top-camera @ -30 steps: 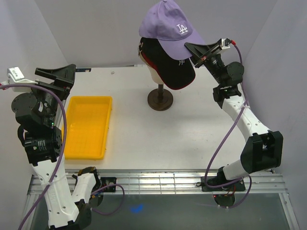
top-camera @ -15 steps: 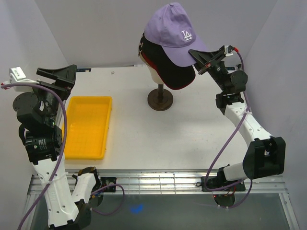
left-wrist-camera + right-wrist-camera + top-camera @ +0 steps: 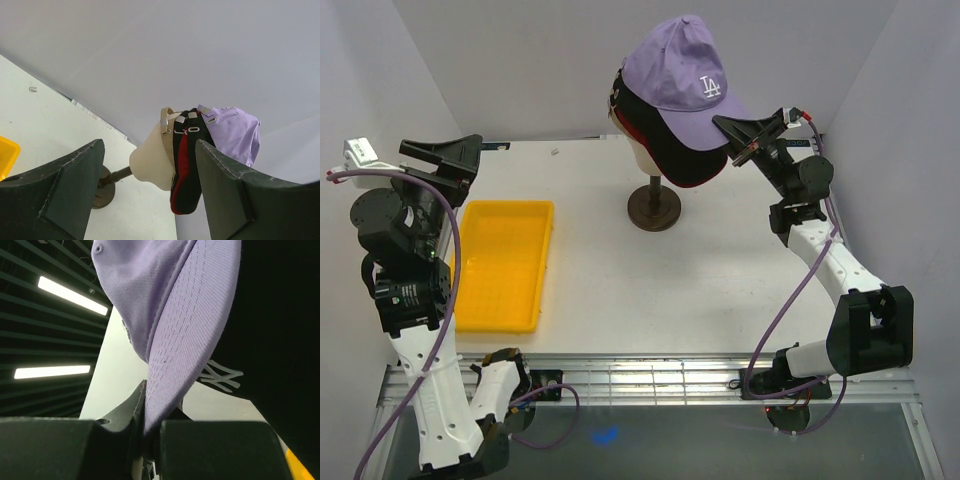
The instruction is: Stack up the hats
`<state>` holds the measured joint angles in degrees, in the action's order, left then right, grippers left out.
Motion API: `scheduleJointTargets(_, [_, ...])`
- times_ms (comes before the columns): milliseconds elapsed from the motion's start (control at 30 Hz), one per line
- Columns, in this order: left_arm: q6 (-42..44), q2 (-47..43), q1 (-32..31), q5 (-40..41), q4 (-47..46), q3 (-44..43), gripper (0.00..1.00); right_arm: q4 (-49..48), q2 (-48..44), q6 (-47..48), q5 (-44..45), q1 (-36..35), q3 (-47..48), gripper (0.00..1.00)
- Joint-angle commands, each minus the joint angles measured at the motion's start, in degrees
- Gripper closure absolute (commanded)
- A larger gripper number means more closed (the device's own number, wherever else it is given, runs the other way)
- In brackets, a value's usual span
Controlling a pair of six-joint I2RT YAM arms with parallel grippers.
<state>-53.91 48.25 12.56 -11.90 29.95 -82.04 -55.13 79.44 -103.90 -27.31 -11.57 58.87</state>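
Lavender cap (image 3: 680, 65): top of the stack on the mannequin head, white LA logo facing the right arm, brim pointing right and slightly down.
Right gripper (image 3: 740, 135): clamped together on the edge of the lavender cap's brim; the right wrist view shows the brim (image 3: 170, 315) pinched between its fingers (image 3: 115, 420).
Black NY cap (image 3: 690, 160): directly under the lavender one, brim hanging lower on the right side.
Red cap (image 3: 182, 165): a red band showing among the black layers under the stack.
Tan cap (image 3: 164, 120): lowest layer, its strap lying against the head.
Mannequin head (image 3: 648, 155): cream, upright on a dark round stand (image 3: 654, 207) towards the back middle of the table.
Table (image 3: 720, 280): flat white top, a few small marks near the back edge.
Yellow tray (image 3: 505, 265): flat on the left part of the table, well apart from the stand.
Left gripper (image 3: 445, 160): jaws wide apart, holding nothing, raised above the far left corner beside the tray.
Walls (image 3: 500, 60): plain pale panels closing in the back and both sides.
Rail (image 3: 650, 380): metal slats along the near edge, between the arm bases.
Ceiling lights (image 3: 72, 295): long bright strips between dark slats, seen in the right wrist view.
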Motion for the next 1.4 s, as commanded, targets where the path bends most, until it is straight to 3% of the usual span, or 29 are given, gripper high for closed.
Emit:
scheduleJointTargets(0, [-0.1, 0.4, -0.3, -0.8, -0.9, 0.5, 0.17, -2.2, -1.9, -1.9, -2.0, 0.6, -1.5, 0.92])
scheduleJointTargets(433, [-0.9, 4.3, -0.3, -3.7, -3.5, 1.4, 0.21, 4.5, -1.3, -1.2, -6.8, 1.8, -3.5, 0.92])
scheduleJointTargets(800, [-2.0, 16.0, -4.2, -14.0, -10.4, -3.1, 0.30, 5.6, 1.2, 0.3, -12.4, 2.3, 0.4, 0.91])
scheduleJointTargets(1000, [0.7, 23.0, -9.9, -14.3, -10.5, -10.9, 0.34, 8.6, 2.1, 2.6, -14.3, 2.3, 2.3, 0.77])
scheduleJointTargets(1100, [1.2, 24.0, -11.1, -13.4, -10.8, -10.9, 0.34, 8.6, 2.1, 2.6, -14.4, 2.4, 1.9, 0.72])
scheduleJointTargets(1200, [1.5, 24.0, -11.4, -13.1, -11.3, -9.2, 0.34, 8.4, 1.8, 2.6, -14.0, 2.5, 1.1, 0.60])
scheduleJointTargets(1367, [1.9, 23.5, -11.5, -13.3, -12.1, -6.7, 0.35, 7.1, 0.2, 1.8, -13.1, 3.1, -1.0, 0.55])
